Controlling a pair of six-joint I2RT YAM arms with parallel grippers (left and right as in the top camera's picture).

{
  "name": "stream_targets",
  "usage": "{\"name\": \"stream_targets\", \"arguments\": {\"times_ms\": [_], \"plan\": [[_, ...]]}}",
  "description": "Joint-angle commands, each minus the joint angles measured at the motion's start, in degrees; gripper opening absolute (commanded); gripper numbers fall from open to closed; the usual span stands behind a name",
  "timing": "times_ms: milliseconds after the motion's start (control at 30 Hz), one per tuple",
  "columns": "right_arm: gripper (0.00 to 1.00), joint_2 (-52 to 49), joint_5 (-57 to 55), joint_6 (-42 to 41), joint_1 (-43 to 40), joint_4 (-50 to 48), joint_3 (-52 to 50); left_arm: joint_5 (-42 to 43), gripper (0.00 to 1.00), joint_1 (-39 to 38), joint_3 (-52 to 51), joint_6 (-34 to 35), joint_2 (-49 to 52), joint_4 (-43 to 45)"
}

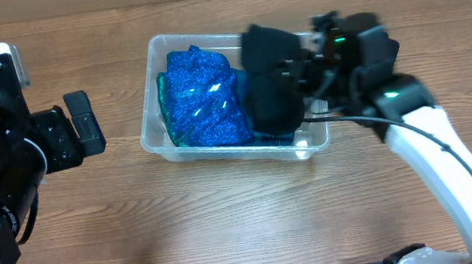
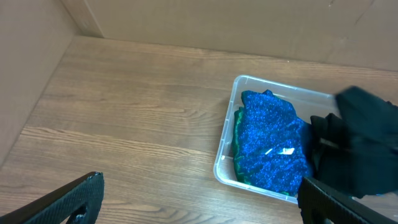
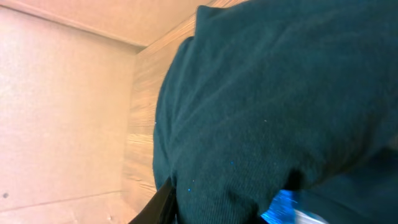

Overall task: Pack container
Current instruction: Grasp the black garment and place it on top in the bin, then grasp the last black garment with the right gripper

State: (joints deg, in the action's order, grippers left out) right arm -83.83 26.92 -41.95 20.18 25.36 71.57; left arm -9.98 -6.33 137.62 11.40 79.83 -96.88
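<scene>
While the right gripper point(image 1: 300, 72) hangs over the container point(image 1: 157, 149), the step in hand looks like putting a second piece of cloth in. A dark garment point(image 1: 267, 80) droops from its front, bunched and lifted, directly beneath the claw and over the end of the bin nearest it. The fingers themselves are buried in fabric in the right wrist view. I take them to be clamped on the garment because it hangs raised rather than lying flat, though the grip itself is not visible.

Past the garment, on the side away from this claw, a blue glittery cloth point(image 1: 206, 96) already fills about half of the bin, with a green edge showing below it. The container is clear, thin-walled plastic, rectangular with rounded corners and a rolled rim. It sits on the wood-grain table point(image 1: 228, 221) between the two arms.

The left gripper point(image 2: 202, 208) waits well off to the container's far side, its dark fingers point(image 2: 71, 200) spread wide and holding nothing. The bin lies ahead of it and to its right.

The dark garment is soft, matte and knit-like, deep teal up close, and it folds in thick rounded lobes. The blue cloth is stiffer-looking and throws sharp highlights.

The next move calls for lowering the garment into the gap beside the blue cloth and releasing it only once its bulk is below the rim. The limp fabric could drape over the edge, and the light bin may slide if pushed.
</scene>
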Motion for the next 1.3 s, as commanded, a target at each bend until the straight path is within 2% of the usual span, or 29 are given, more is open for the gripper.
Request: {"name": "stream_targets", "arguments": {"times_ms": [0,67,133,300,467,533,567,600,667,800,933,1267], "plan": [[0.22,-4.1,-8.2,-7.1,3.8,-3.2,0.0,-0.9,1.00,0.3,0.1,-1.1,-0.3,0.1],[0.57,-6.6,-12.5,-3.0,4.9,-4.2,0.0,-1.0,1.00,0.3,0.1,-1.1,-0.3,0.1],[0.67,-9.0,-14.5,2.9,5.2,-3.1,0.0,-1.0,1.00,0.3,0.1,-1.1,-0.3,0.1],[0.69,-9.3,-14.4,10.1,3.5,0.6,0.2,-0.9,1.00,0.3,0.1,-1.1,-0.3,0.1],[0.73,-2.0,-14.4,13.6,-3.2,2.0,0.3,-0.9,1.00,0.3,0.1,-1.1,-0.3,0.1],[0.79,1.0,-14.2,13.5,-7.3,2.6,0.3,-0.9,1.00,0.3,0.1,-1.1,-0.3,0.1],[0.84,3.5,-14.2,13.5,-12.6,3.6,0.3,-0.9,1.00,0.3,0.1,-1.1,-0.3,0.1],[0.85,4.4,-14.1,13.6,-18.1,5.2,0.3,-0.9,1.00,0.3,0.1,-1.1,-0.3,0.1],[0.86,4.0,-13.6,13.7,-23.1,7.0,0.3,-0.9,1.00,0.3,0.1,-1.1,-0.3,0.1],[0.95,-0.8,-11.0,18.7,-31.3,8.8,0.3,-0.9,1.00,0.3,0.1,-1.1,-0.3,0.1],[0.97,-8.9,-10.1,21.8,-35.2,7.9,0.3,-0.9,1.00,0.3,0.1,-1.1,-0.3,0.1],[0.97,-25.0,-7.0,22.4,-36.9,-1.2,0.3,-0.9,1.00,0.3,0.1,-1.1,-0.3,0.1]]}}
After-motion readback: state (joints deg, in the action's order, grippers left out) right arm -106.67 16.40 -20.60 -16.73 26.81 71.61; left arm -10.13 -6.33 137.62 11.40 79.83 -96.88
